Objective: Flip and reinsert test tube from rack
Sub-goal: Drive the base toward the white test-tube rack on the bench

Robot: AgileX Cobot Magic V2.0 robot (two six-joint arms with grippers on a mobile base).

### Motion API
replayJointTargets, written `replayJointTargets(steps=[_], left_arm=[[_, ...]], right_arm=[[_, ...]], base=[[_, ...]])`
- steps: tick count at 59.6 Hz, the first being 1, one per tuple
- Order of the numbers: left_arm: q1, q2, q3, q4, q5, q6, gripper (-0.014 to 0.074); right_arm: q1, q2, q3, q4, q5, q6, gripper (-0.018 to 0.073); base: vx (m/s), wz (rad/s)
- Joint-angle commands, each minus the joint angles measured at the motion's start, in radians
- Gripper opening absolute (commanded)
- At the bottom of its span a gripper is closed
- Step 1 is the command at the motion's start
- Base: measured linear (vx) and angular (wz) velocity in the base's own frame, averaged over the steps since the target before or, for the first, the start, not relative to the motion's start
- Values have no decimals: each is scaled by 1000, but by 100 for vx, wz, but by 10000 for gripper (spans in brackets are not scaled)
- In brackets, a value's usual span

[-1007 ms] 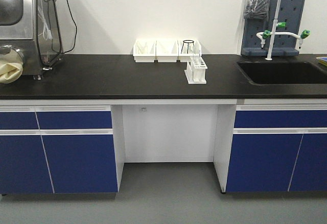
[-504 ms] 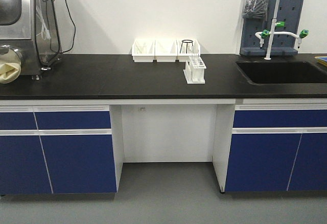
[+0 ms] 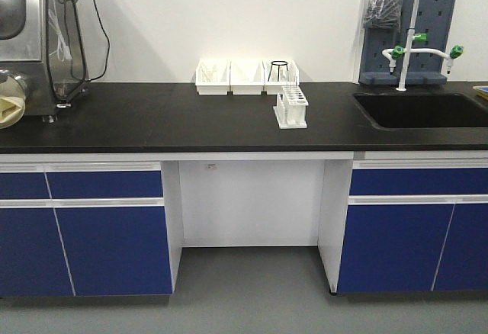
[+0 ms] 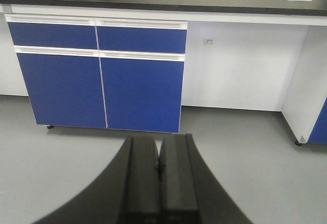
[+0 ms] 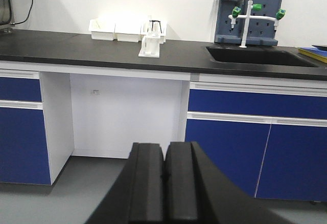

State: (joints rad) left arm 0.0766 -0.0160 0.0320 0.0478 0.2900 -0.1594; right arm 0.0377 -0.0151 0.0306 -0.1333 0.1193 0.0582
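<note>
White rack (image 3: 291,107) stands far off on the black worktop (image 3: 152,117), just in front of the right-hand bin (image 3: 280,75); its tubes are too small to make out. Left gripper (image 4: 159,148) and right gripper (image 5: 164,153) are both pressed together and empty. Rolling in carelessly risks bumping the blue cabinets (image 3: 107,235).

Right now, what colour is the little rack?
The rack is white; the exterior front-facing view shows it best.

Rack (image 3: 291,108) on counter (image 3: 152,117), three bins (image 3: 230,79) behind it, sink (image 3: 419,110) to the right
</note>
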Motion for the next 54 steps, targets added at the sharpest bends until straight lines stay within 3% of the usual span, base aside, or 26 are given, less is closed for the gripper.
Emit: replayJointTargets(steps=[1, 54], left_arm=[[-7, -11, 0, -4, -87, 0, -6], [-7, -11, 0, -4, -87, 0, -6]], right_arm=[[-5, -5, 1, -9, -81, -9, -8], [-5, -5, 1, -9, -81, -9, -8]], base=[[14, 2], [24, 0]])
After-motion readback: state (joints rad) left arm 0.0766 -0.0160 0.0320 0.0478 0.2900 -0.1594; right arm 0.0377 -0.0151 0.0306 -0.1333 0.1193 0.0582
